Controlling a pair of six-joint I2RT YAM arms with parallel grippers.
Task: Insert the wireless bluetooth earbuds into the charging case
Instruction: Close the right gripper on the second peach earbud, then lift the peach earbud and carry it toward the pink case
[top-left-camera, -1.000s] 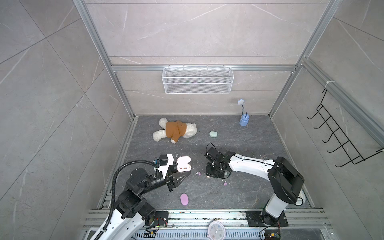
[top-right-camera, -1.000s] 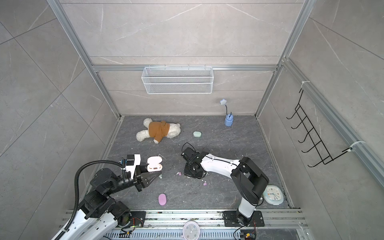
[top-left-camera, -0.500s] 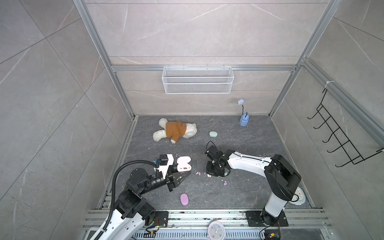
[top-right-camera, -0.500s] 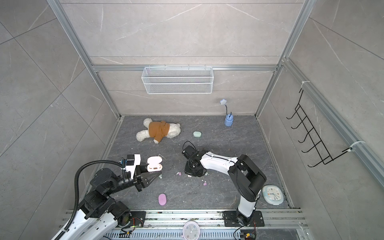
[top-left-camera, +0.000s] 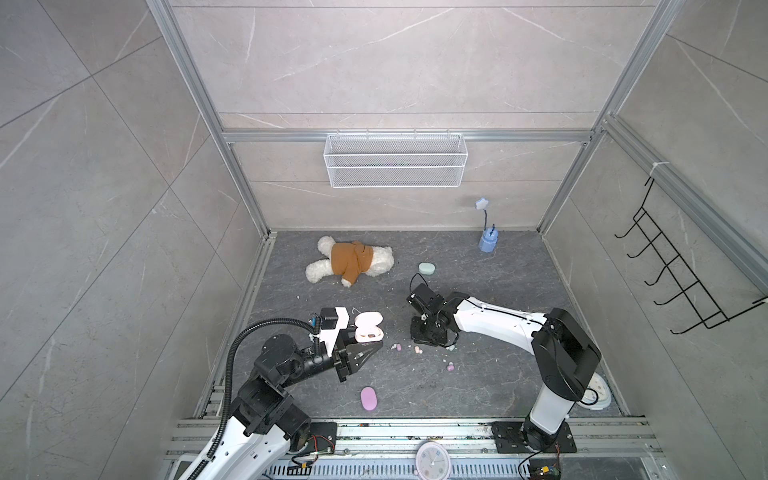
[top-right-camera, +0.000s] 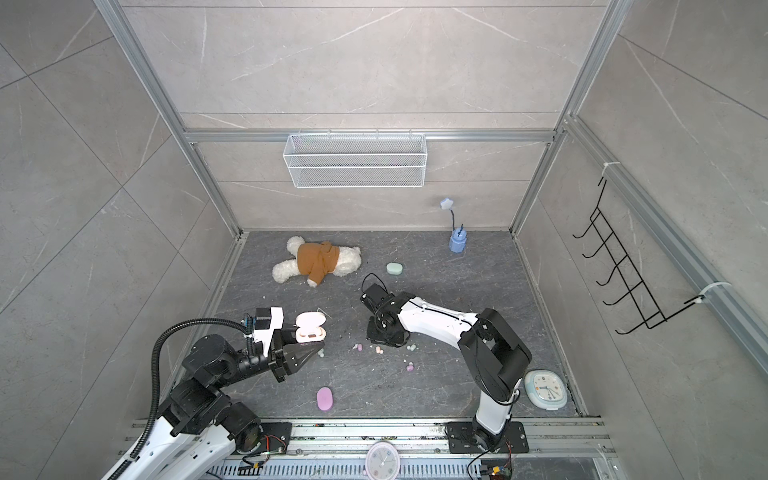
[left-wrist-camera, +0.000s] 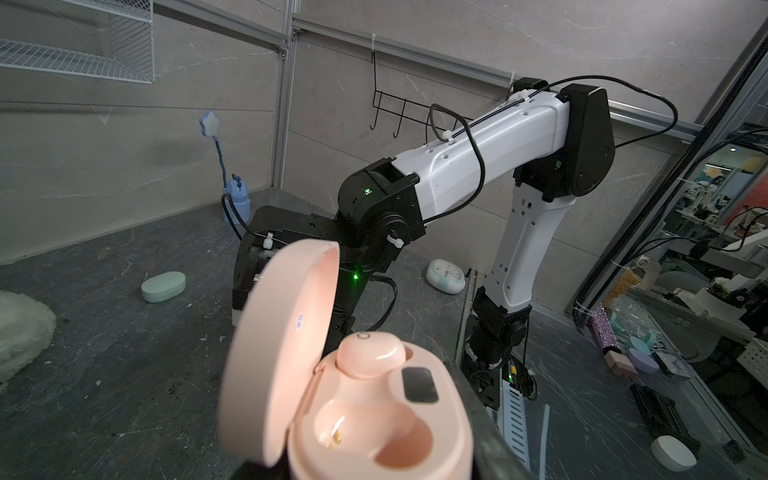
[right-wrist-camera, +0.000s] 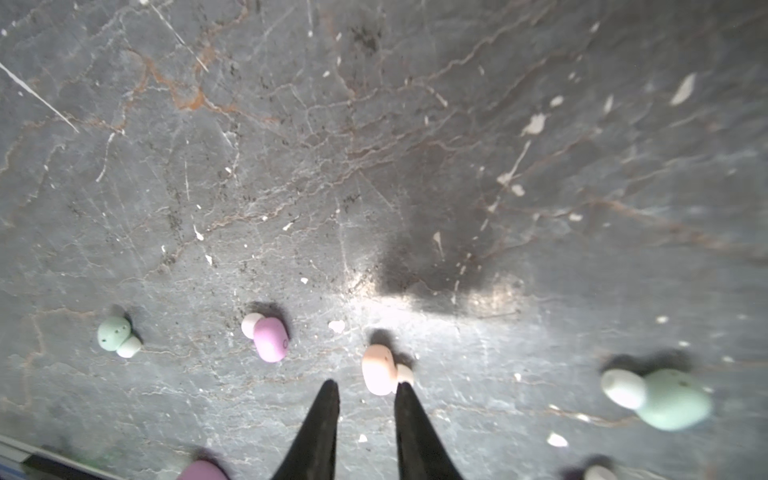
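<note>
**Loose peach bud lies at the fingertips while its case is held open**

The right gripper (right-wrist-camera: 365, 384) hangs low over the dark stone table (right-wrist-camera: 374, 145). Its black jaws are parted by a narrow gap and hold nothing. The peach earbud (right-wrist-camera: 378, 370) lies on the table just ahead of the tips, off-centre and crowding one finger. The blurred wrist view does not settle whether its pale eartip touches that finger. The bud's long axis runs roughly along the line of the fingers, and the eartip points sideways, towards that nearer finger. A lilac earbud (right-wrist-camera: 271, 338) lies near on the far side of the gap, with a mint earbud (right-wrist-camera: 114, 334) beyond it.

Well apart, on the left in a top view, the left gripper (top-left-camera: 372, 348) is clamped on the pink charging case (top-left-camera: 368, 327), whose lid stands open. In the left wrist view a seated earbud (left-wrist-camera: 370, 353) fills one socket, and the empty well (left-wrist-camera: 365, 432) beside it shows its contacts.

The likely trouble is the off-centre lie. If the jaws close as they stand, the nearer finger would meet the soft eartip first, and that could roll the smooth bud or squirt it out across the table. A pinch on the tip alone might also carry the bud skewed, so it would sit badly in the well. Centring the gap over the body looks the safer start.
</note>
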